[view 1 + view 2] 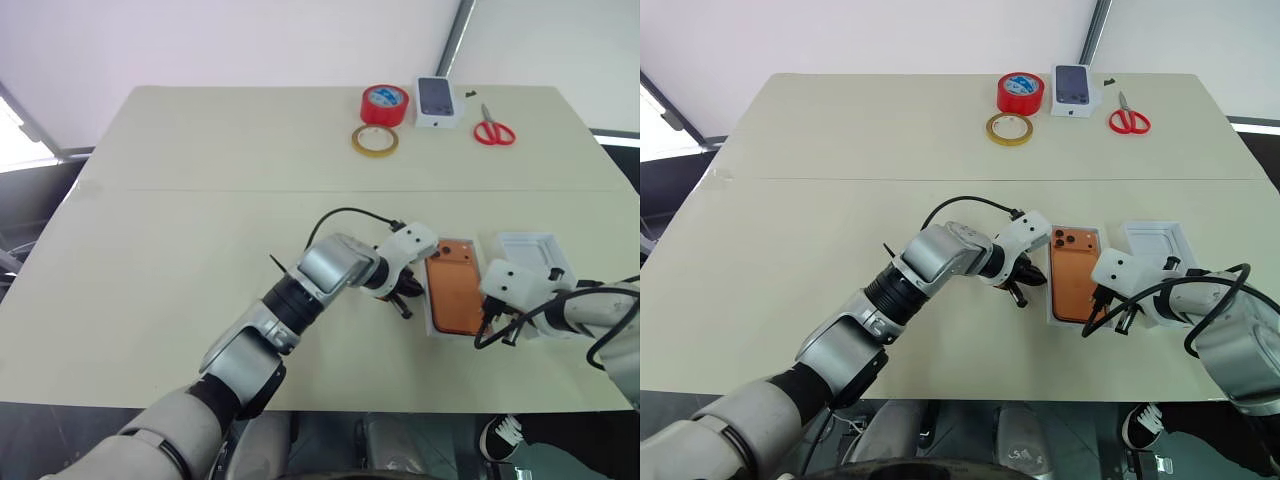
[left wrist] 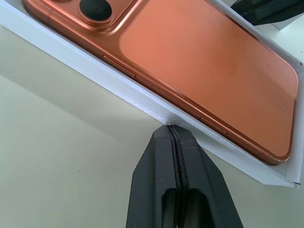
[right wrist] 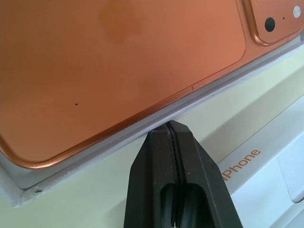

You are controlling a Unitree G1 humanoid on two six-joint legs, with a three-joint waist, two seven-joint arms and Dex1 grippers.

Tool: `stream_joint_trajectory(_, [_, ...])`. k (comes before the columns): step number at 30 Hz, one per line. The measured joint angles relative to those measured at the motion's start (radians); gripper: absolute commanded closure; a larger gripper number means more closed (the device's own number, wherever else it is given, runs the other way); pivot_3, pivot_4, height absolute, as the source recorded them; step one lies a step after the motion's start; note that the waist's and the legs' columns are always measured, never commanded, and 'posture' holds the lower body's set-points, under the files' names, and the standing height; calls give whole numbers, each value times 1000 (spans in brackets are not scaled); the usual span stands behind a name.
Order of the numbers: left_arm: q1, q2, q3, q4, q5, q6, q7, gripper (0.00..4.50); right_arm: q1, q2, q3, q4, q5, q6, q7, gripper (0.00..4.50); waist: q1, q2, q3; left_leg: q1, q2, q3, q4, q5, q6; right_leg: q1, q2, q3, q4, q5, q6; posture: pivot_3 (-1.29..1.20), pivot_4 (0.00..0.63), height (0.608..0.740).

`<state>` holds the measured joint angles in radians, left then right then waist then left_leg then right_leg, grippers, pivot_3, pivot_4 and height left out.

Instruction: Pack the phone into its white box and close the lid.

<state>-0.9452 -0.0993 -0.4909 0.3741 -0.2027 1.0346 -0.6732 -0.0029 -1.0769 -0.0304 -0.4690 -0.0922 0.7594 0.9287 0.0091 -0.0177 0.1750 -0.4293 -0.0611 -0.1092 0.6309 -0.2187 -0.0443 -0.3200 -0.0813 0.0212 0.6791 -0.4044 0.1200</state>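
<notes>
The orange phone (image 1: pixel 455 292) lies back up inside the shallow white box (image 1: pixel 430 325), its camera cluster at the far end. My left gripper (image 2: pixel 171 127) is shut, its joined tips against the outside of the box's left wall (image 2: pixel 95 71); the head view shows this gripper (image 1: pixel 404 298) just left of the box. My right gripper (image 3: pixel 169 124) is also shut, its tips at the box's right wall (image 3: pixel 95 151), beside the phone (image 3: pixel 118 61). A white lid (image 1: pixel 530 255) lettered "iPhone" (image 3: pixel 242 164) lies open side up to the right of the box.
At the table's far edge stand a red tape roll (image 1: pixel 384 104), a yellowish tape ring (image 1: pixel 374 141), a small white carton with a phone picture (image 1: pixel 438 100) and red scissors (image 1: pixel 493 131). The table's near edge (image 1: pixel 330 408) runs close below both arms.
</notes>
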Motion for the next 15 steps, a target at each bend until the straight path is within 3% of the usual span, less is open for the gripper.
stream_joint_trajectory(15, [46, 25, -29, -105, 3, 50, -21, 4465, -41, 0, 17, 40, 0, -35, -2, 4500, 0, 0, 0, 0, 0, 0, 0, 0, 0, 0, 0, 0, 0, 0, 0, 0, 150, 740])
